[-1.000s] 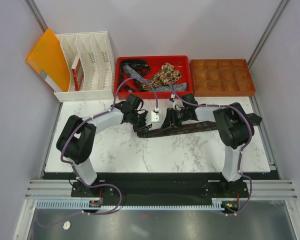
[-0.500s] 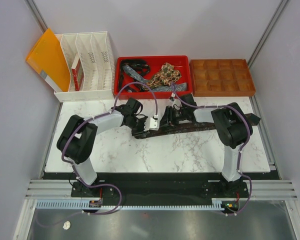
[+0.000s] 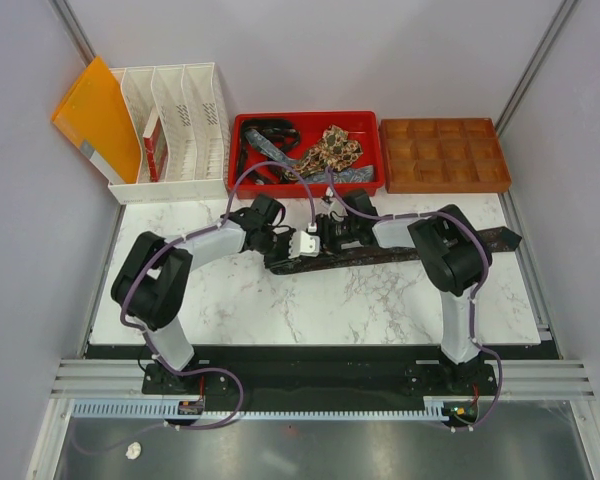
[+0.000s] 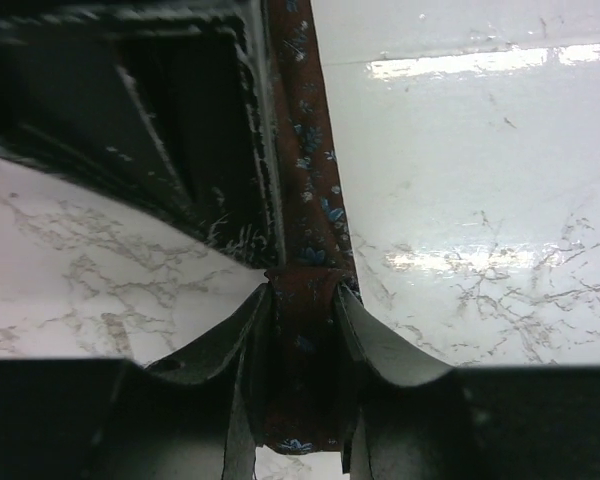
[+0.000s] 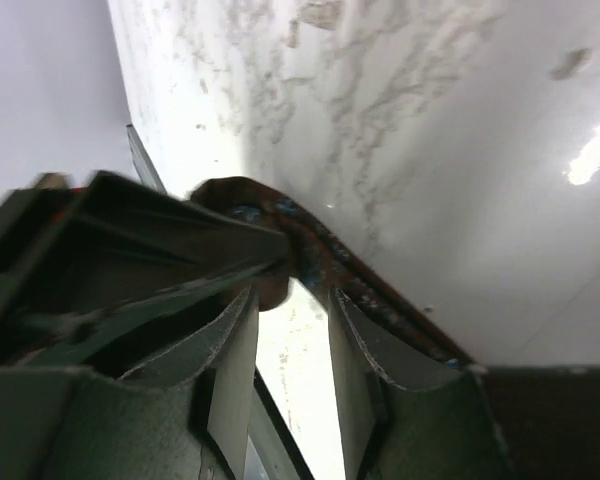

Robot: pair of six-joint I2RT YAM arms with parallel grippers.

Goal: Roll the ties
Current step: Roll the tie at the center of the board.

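Note:
A dark brown tie (image 3: 400, 249) with small blue flowers lies stretched across the marble table, its wide end at the right edge. My left gripper (image 3: 278, 247) holds the tie's left end. In the left wrist view the tie (image 4: 311, 180) runs up from between the fingertips, and the left gripper (image 4: 302, 292) is shut on it. My right gripper (image 3: 323, 233) sits close beside the left one, over the tie. Seen from the right wrist, the right gripper (image 5: 292, 296) is open with bare table showing in the gap, and a curl of the tie (image 5: 318, 250) lies just past its tips.
A red tray (image 3: 372, 124) at the back holds more ties, dark, blue patterned and speckled. A brown compartment tray (image 3: 442, 155) stands to its right. At the back left are a white file rack (image 3: 175, 130) and an orange folder (image 3: 95, 115).
My right gripper has slid left along the tie until it is close to the left gripper. The left gripper has kept its hold and barely moved.

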